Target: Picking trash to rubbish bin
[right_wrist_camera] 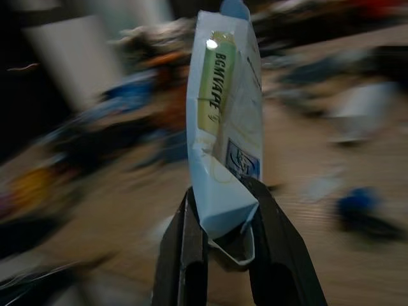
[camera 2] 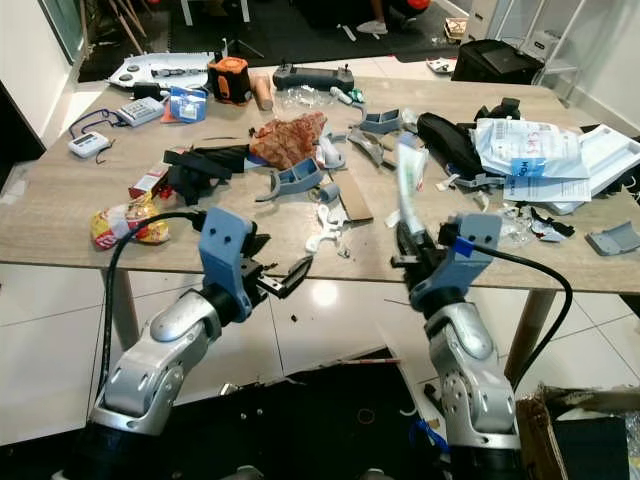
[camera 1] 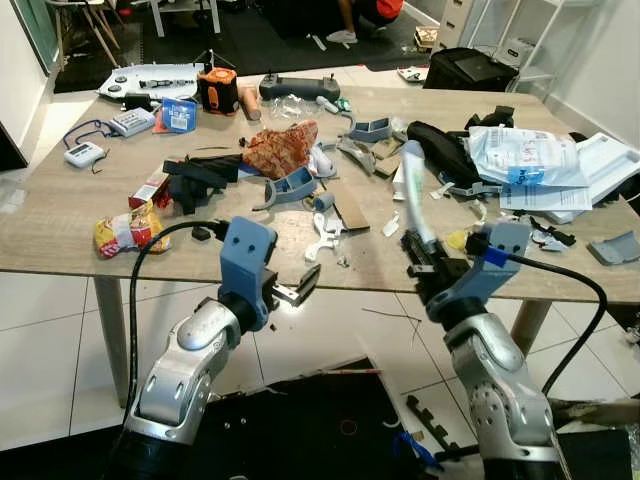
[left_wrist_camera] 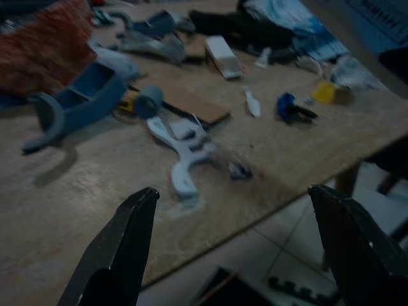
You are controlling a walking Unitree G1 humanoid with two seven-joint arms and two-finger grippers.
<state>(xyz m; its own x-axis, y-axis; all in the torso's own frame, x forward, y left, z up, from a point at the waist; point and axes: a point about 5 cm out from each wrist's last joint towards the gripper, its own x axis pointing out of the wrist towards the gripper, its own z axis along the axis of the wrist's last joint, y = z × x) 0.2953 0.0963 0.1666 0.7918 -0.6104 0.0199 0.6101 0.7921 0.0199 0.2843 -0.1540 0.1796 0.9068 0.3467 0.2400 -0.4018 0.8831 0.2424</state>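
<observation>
My right gripper (camera 1: 418, 260) is shut on the lower end of a long pale-blue packet (camera 1: 416, 198) with a yellow-green label on it. It holds the packet upright just off the table's front edge. Close up, the two black fingers (right_wrist_camera: 185, 255) pinch the packet's folded bottom (right_wrist_camera: 224, 204). My left gripper (camera 1: 296, 289) stands open at the front edge of the wooden table (camera 1: 60, 215), with nothing between its fingers (left_wrist_camera: 121, 248). Beyond it lie a white plastic bracket (left_wrist_camera: 185, 156) and a blue bracket (left_wrist_camera: 76, 102) on the tabletop.
The table is cluttered: a yellow snack bag (camera 1: 128, 230), red crumpled wrapper (camera 1: 282, 148), black cloth (camera 1: 205, 178), papers and plastic bags (camera 1: 530, 160) at the right, a controller (camera 1: 298, 88). A black mat (camera 1: 300, 420) lies on the tiled floor below, a cardboard box (camera 2: 580, 420) at the lower right.
</observation>
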